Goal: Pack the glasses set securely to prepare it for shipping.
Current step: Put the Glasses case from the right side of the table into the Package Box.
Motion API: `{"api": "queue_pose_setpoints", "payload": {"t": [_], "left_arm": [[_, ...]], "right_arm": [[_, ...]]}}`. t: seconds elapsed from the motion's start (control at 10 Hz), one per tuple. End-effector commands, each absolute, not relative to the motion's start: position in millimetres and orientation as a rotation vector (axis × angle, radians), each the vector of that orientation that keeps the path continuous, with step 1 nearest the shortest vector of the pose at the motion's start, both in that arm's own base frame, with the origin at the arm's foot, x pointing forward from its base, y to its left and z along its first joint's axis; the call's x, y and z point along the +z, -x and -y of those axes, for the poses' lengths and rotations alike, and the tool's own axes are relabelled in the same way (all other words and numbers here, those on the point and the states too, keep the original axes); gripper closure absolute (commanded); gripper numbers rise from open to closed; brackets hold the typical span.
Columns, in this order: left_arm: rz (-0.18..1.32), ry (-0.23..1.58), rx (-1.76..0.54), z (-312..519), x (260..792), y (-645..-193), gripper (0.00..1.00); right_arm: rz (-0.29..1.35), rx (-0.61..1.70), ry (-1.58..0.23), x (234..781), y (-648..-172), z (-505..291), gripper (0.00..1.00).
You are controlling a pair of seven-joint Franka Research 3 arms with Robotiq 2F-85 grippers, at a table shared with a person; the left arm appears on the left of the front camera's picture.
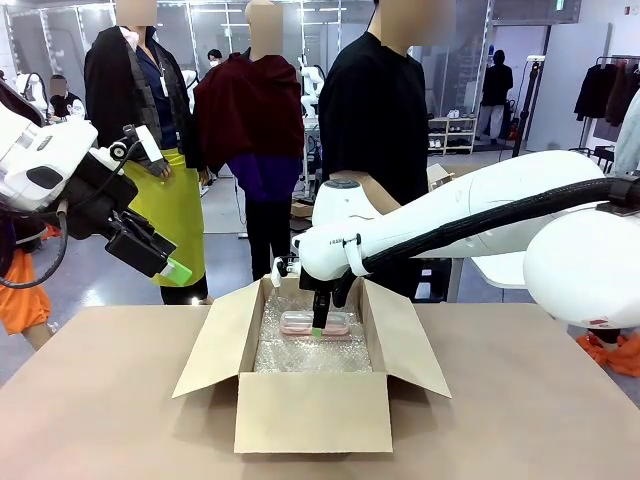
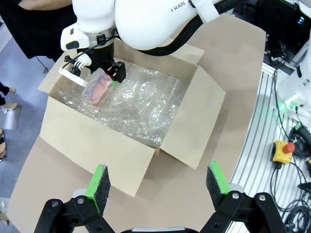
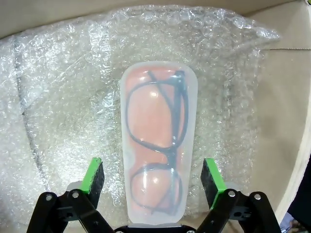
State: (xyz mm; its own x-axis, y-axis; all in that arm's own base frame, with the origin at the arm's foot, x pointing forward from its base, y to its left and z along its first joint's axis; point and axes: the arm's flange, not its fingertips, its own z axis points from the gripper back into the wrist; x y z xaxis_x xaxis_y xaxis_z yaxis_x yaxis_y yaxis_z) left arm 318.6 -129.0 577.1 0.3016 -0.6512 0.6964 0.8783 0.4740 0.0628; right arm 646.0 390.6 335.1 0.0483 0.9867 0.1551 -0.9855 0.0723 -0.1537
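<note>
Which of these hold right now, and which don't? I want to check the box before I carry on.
1. The pink case lies on the bubble wrap inside the cardboard box. True.
2. The right tool is shut on the pink case. False: its fingers stand open, with a gap at each side of the case.
3. The left tool holds a teal case. False: it is open and empty, raised clear of the box.
4. The box's flaps stand open. True.

A robotics lab in an open hall: the brown worktop [image 1: 90, 400] sits beside an aluminium frame [image 2: 255, 145] carrying a red stop button [image 2: 286, 147] and loose cables [image 2: 291, 204], with a clothes rack [image 1: 605, 85] behind.
</note>
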Motion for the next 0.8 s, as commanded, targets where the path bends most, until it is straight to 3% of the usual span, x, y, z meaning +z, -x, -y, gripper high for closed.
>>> {"api": "queue_pose_setpoints", "payload": {"t": [0.0, 0.3, 0.7], "left_arm": [[0.728, 0.376, -1.062, 126.3, 578.0, -317.2, 0.0], [0.728, 0.376, -1.062, 126.3, 578.0, -317.2, 0.0], [0.728, 0.376, -1.062, 126.3, 578.0, -317.2, 0.0]], "right_arm": [[0.242, 1.503, 0.006, 335.1, -646.0, -390.6, 0.0], [0.167, 1.372, 0.028, 419.5, -601.7, -365.9, 0.0], [0.208, 1.173, 0.075, 456.5, -557.9, -317.1, 0.0]]}}
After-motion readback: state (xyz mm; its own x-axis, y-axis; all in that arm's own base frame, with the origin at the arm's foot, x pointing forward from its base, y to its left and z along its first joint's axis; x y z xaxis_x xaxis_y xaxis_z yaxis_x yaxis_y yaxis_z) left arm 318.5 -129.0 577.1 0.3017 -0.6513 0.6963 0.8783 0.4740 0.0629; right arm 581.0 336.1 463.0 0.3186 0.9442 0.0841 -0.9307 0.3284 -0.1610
